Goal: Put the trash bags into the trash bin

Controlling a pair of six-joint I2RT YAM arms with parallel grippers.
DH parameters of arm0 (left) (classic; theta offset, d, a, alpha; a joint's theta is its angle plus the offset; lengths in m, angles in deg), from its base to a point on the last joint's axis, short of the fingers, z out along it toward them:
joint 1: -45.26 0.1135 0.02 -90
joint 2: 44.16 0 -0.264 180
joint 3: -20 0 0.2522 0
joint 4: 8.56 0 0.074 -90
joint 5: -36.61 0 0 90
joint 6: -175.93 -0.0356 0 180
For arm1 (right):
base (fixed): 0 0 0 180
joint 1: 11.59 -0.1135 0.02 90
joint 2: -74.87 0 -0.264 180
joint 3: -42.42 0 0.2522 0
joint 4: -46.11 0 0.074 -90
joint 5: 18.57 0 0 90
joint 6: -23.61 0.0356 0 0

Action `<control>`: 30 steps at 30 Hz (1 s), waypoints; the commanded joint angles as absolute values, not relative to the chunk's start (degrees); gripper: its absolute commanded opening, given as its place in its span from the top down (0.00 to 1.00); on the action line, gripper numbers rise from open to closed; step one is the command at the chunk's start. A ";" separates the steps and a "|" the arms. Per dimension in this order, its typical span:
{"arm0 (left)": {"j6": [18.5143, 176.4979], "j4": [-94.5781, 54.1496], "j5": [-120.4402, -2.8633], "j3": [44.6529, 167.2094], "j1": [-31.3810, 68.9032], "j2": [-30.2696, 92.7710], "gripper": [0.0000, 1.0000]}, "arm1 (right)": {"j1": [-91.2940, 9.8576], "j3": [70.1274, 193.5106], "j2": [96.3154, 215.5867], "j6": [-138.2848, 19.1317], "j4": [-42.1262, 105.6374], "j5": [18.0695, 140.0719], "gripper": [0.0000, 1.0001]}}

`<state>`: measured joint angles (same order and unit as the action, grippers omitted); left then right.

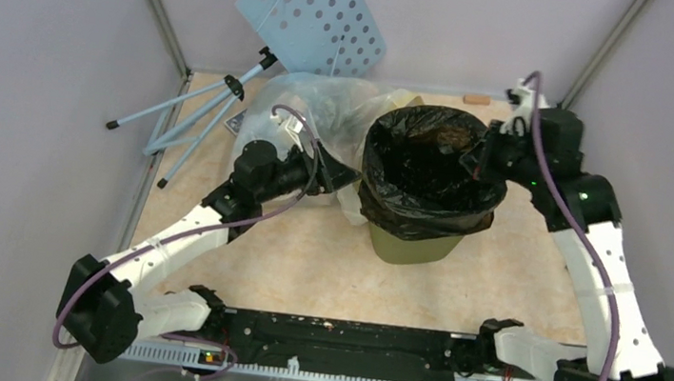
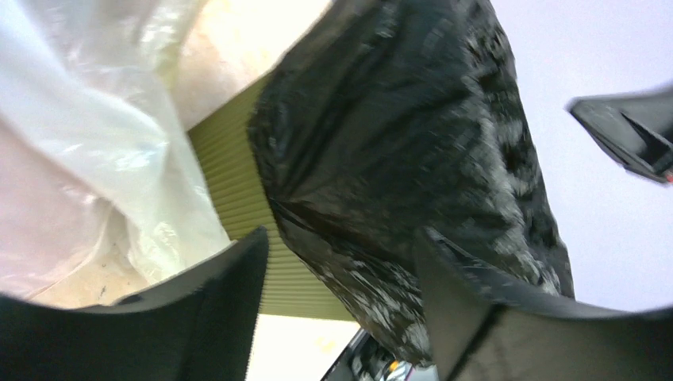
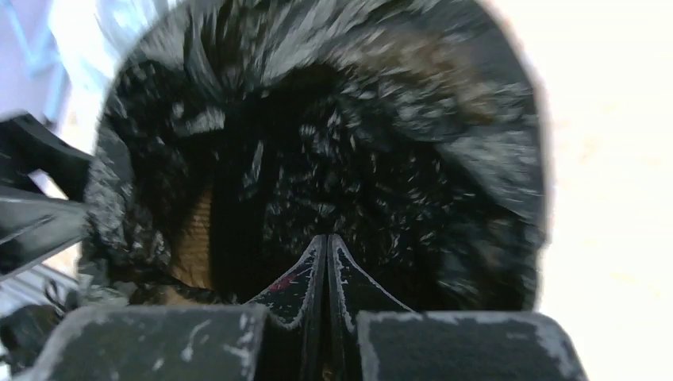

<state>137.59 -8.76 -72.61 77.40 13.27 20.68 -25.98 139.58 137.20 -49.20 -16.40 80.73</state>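
The olive-green trash bin [image 1: 415, 247] stands mid-table. The glossy black trash bag [image 1: 431, 168] lines it, its mouth open and folded down over the rim. My left gripper [image 1: 346, 174] is open at the bin's left side. In the left wrist view its fingers [image 2: 238, 278] straddle the bag's hanging edge [image 2: 397, 159] beside the green mesh wall [image 2: 238, 190]. My right gripper [image 1: 476, 160] is at the bag's right rim. In the right wrist view its fingers are pressed shut [image 3: 327, 248] over the bag's dark inside [image 3: 341, 159], and nothing shows between them.
A large clear-yellowish plastic bag [image 1: 324, 103] lies behind my left gripper, against the bin. A pale blue perforated board [image 1: 320, 11] on a tripod [image 1: 199, 108] leans at the back left. A small tan block [image 1: 476, 99] sits by the back wall.
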 commanded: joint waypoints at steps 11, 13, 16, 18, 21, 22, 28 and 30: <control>117.98 -13.30 -81.54 79.77 0.72 16.72 0.38 | -43.59 141.61 151.77 -55.84 -22.21 67.38 1.00; 116.01 -14.75 -78.78 80.46 -1.37 17.80 0.38 | -44.49 141.31 153.07 -56.15 -22.14 67.56 1.00; 115.34 -15.65 -75.99 81.03 -2.05 19.53 0.38 | -45.30 139.89 154.25 -56.19 -21.38 67.54 1.00; 115.04 -15.97 -73.84 80.98 -2.02 20.34 0.38 | -45.32 138.39 154.82 -56.29 -20.55 67.57 1.00; 115.08 -17.31 -70.44 80.78 -2.03 21.90 0.37 | -45.32 135.64 155.67 -56.37 -19.17 67.69 1.00; 115.17 -17.43 -69.61 80.49 -2.08 22.51 0.37 | -45.33 134.65 156.01 -56.35 -18.29 67.89 1.00; 117.65 -19.33 -61.32 78.64 -1.83 25.47 0.34 | -45.33 130.95 158.80 -56.56 -15.65 68.46 1.00; 117.82 -20.19 -60.12 78.31 -1.43 26.02 0.34 | -45.32 130.24 159.72 -56.63 -15.27 68.29 1.00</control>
